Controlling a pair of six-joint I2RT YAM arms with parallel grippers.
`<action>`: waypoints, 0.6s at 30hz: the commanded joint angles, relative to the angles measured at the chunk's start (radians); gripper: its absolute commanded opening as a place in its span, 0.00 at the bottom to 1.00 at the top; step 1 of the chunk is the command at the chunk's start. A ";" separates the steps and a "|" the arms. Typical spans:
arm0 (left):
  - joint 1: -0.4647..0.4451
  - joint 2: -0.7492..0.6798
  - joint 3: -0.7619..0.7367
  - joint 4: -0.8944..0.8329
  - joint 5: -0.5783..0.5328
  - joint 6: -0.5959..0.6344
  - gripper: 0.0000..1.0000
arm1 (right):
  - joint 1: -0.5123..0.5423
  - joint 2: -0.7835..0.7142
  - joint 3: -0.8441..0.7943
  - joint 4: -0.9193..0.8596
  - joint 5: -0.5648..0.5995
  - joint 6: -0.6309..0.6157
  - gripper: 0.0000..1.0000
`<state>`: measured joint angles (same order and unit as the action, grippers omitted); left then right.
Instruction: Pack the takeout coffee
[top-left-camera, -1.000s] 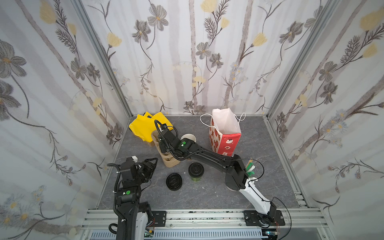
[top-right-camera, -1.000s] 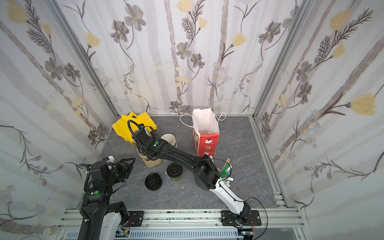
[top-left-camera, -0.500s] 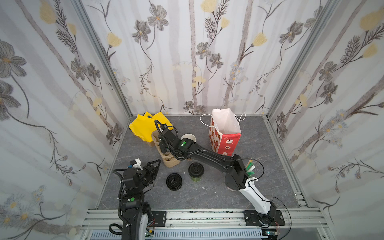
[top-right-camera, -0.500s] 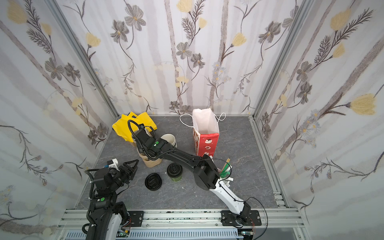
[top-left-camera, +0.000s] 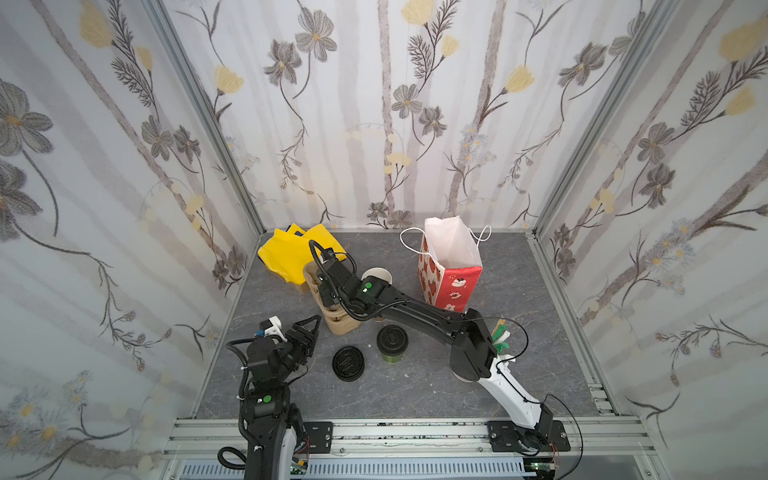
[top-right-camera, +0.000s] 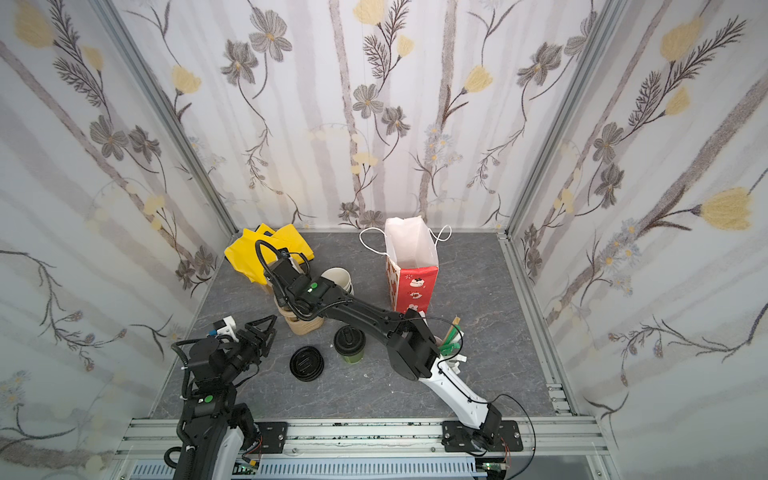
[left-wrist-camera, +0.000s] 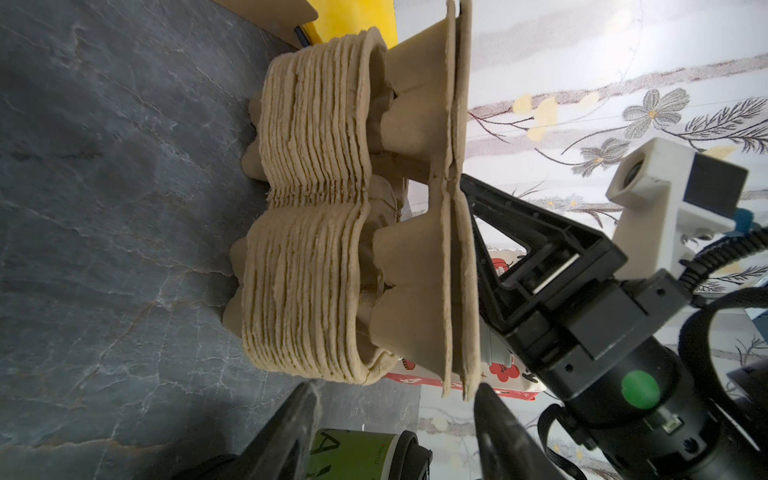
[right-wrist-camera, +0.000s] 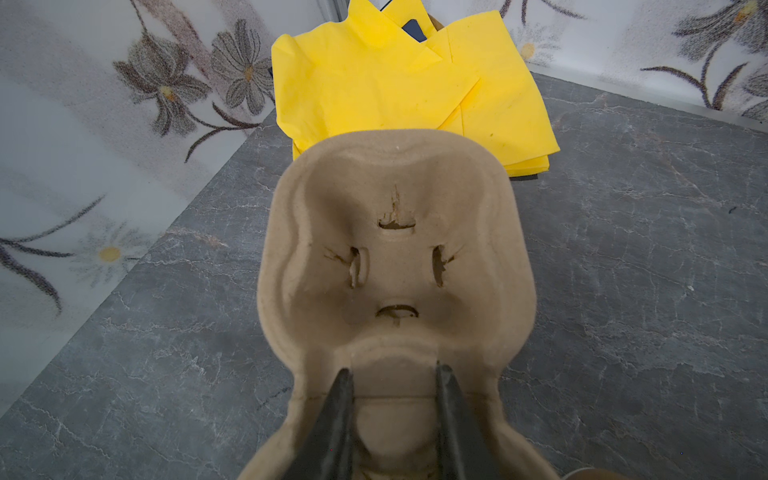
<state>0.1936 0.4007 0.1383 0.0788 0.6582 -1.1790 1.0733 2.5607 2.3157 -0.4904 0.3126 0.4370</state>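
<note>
On the tabletop (top-left-camera: 415, 390), black-lidded olive-green cup (top-left-camera: 392, 345)

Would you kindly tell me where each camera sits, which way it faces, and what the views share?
Both top views: high above the front rail, looking down at the table; both arms show.
Left wrist: low on the left arm, facing the carrier stack side-on; open left gripper shows.
Right wrist: on the right arm, looking down on the top carrier; right gripper clasps it.
Shared: left wrist and top views see the takeout coffee.

Top views look down from high; both wrist cameras closely face cup-carriers (left-wrist-camera: 307, 270).
</note>
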 joint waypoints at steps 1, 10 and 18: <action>0.001 0.018 -0.012 0.105 0.012 -0.029 0.62 | -0.001 -0.004 0.003 0.027 -0.006 0.012 0.22; 0.000 0.079 -0.043 0.232 0.008 -0.063 0.62 | -0.001 -0.003 0.004 0.027 -0.009 0.014 0.22; 0.001 0.092 -0.059 0.256 -0.002 -0.069 0.64 | -0.001 -0.002 0.003 0.028 -0.017 0.015 0.22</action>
<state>0.1932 0.4877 0.0845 0.2646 0.6575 -1.2343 1.0733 2.5607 2.3157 -0.4900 0.3088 0.4370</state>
